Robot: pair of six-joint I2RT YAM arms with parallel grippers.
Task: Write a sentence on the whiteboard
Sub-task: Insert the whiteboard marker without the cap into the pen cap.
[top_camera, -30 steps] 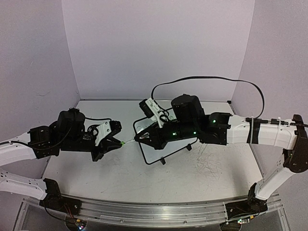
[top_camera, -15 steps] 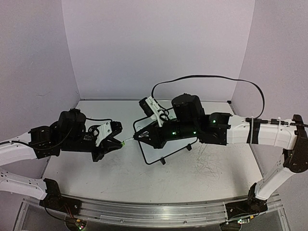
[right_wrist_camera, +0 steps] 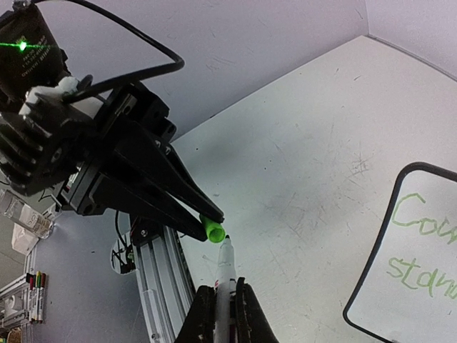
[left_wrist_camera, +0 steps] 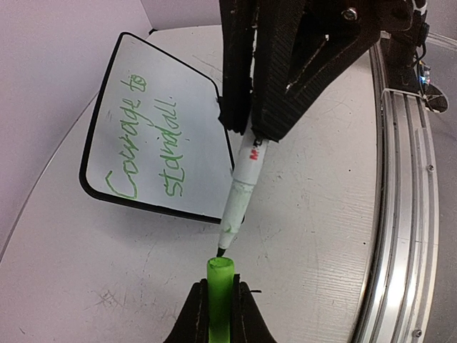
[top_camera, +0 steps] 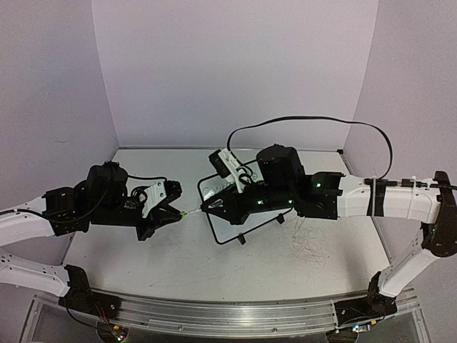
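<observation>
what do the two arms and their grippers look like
The left arm and right arm are white tube links with bulky black joint housings. The right arm has a black band, small green lights and a long black cable looping over it. The left gripper and right gripper are black with tapered, ribbed fingers.

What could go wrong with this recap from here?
1. The marker meets the green cap at an angle, so its nib may catch the rim, then jam or smear ink.
2. The left claw holds the cap by a narrow pinch. An off-axis push could twist it loose.
3. The right claw hangs near the whiteboard. A lurch might smudge the sentence.
</observation>
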